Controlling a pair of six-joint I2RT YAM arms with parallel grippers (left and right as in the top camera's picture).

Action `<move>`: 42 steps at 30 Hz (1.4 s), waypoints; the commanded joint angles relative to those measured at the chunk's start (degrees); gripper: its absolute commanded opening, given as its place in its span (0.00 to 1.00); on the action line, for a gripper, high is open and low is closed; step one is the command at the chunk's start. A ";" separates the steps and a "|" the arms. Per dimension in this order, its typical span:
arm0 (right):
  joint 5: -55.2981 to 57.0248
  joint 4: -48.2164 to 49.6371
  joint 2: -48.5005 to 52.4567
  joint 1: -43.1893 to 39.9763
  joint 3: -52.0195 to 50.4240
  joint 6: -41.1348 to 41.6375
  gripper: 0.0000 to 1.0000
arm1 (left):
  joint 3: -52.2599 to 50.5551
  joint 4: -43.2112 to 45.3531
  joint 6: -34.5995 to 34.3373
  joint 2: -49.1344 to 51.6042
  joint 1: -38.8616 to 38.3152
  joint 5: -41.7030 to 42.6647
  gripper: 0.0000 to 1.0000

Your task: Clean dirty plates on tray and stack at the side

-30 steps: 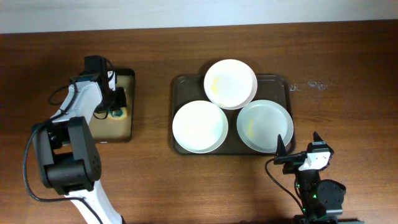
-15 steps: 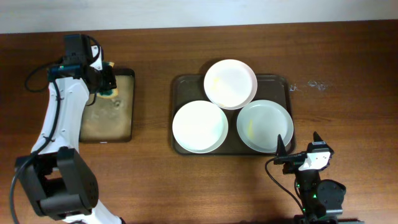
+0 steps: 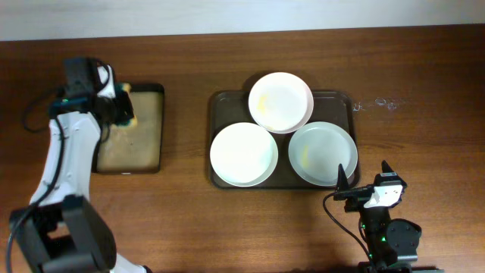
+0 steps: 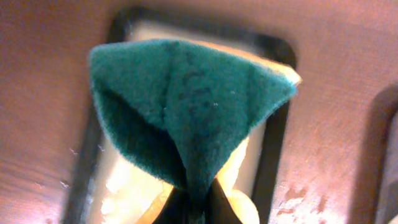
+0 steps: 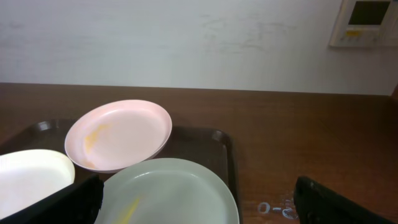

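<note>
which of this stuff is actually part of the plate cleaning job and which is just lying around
Part of the job:
three plates
dark brown tray under them
green sponge, pinched in the left end effector
small black tray with tan inside

Just lying about:
white marks on the table
wall panel

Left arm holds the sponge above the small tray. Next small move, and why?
Probably keep the left gripper at the small tray and reach the right one toward the plates: the green sponge is pinched and hangs over the small tray, while the plates show yellow smears, unwiped.
</note>
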 commanded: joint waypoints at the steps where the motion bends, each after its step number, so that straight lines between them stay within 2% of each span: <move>1: 0.48 -0.37 -0.35 -0.35 -0.31 -0.37 0.98 | -3.15 -1.81 0.72 3.76 0.50 1.55 0.00; 6: 0.48 -0.37 -0.35 -0.35 -0.31 -0.37 0.98 | 5.22 -9.07 0.70 -4.24 1.22 1.62 0.00; 11: -0.17 0.09 -0.35 -0.35 -0.31 -0.33 0.98 | -4.96 0.35 0.68 -2.23 1.09 0.44 0.00; 13: -6.32 0.72 -0.35 -0.33 -0.31 0.42 0.98 | -6.25 0.02 0.70 -0.44 1.11 0.44 0.00; 16: -21.09 1.36 -0.31 -0.31 -0.31 6.01 0.98 | -3.67 -1.40 0.68 -1.64 1.16 0.46 0.00; 18: -27.19 5.66 -0.31 -0.31 -0.31 6.49 0.98 | 0.44 -5.42 0.68 -4.92 1.16 1.73 0.00; 20: -31.56 20.90 -0.31 -0.31 -0.28 11.54 0.98 | 0.87 -5.38 0.70 -7.91 0.83 1.90 0.00; 22: -29.00 34.23 -0.26 -0.31 0.79 13.97 0.98 | 0.81 -4.98 0.70 -7.39 0.83 1.92 0.00; 23: -24.20 36.54 -0.20 -0.31 3.52 15.02 0.98 | 0.79 -5.22 0.70 -6.93 0.83 1.92 0.00; 24: -20.68 33.27 0.15 -0.33 7.72 14.93 0.98 | 0.76 -5.57 0.68 -6.49 0.90 1.95 0.00; 25: -18.47 25.38 1.20 -0.37 13.60 13.81 0.98 | 0.76 -5.66 0.68 -6.14 0.96 1.97 0.00; 27: -16.76 0.87 8.02 -0.35 30.14 7.26 0.98 | 0.76 -5.57 0.68 -5.66 0.96 1.99 0.00; 28: -16.46 -16.11 16.06 -0.35 42.29 3.37 0.98 | 0.76 -5.60 0.66 -5.60 0.94 2.16 0.00; 29: -16.70 -24.65 20.74 -0.35 48.33 1.77 0.98 | 0.76 -5.60 0.66 -5.60 0.92 2.51 0.00; 31: -20.79 -42.36 32.24 -0.35 61.96 0.61 0.98 | 0.76 -5.66 0.66 -5.60 0.87 3.48 0.00; 33: -33.70 -54.07 42.95 -0.31 72.98 1.75 0.98 | 0.76 -5.84 0.68 -5.60 0.87 3.45 0.00; 35: -40.44 -57.72 50.01 -0.31 77.33 1.84 0.98 | 0.76 -5.84 0.68 -5.60 0.87 3.45 0.00; 36: -43.19 -56.50 53.68 -0.28 78.07 3.19 0.79 | 0.76 -5.84 0.68 -5.60 0.87 3.48 0.00; 37: -42.95 -55.95 56.92 -0.22 78.20 4.63 0.56 | 0.76 -5.88 0.68 -5.60 0.87 3.48 0.00; 38: -40.81 -56.26 59.30 0.20 78.20 4.63 0.53 | 0.76 -6.03 0.68 -5.60 0.87 3.48 0.00; 39: -35.06 -56.85 62.01 1.46 78.20 5.70 0.55 | 0.76 -6.14 0.68 -5.60 0.87 3.48 0.00; 41: -14.29 -58.51 68.28 6.75 78.20 14.34 0.56 | 0.76 -6.23 0.68 -5.60 0.87 3.48 0.00; 42: -7.96 -59.32 71.23 9.35 78.20 17.73 0.56 | 0.76 -6.19 0.68 -5.60 0.87 3.48 0.00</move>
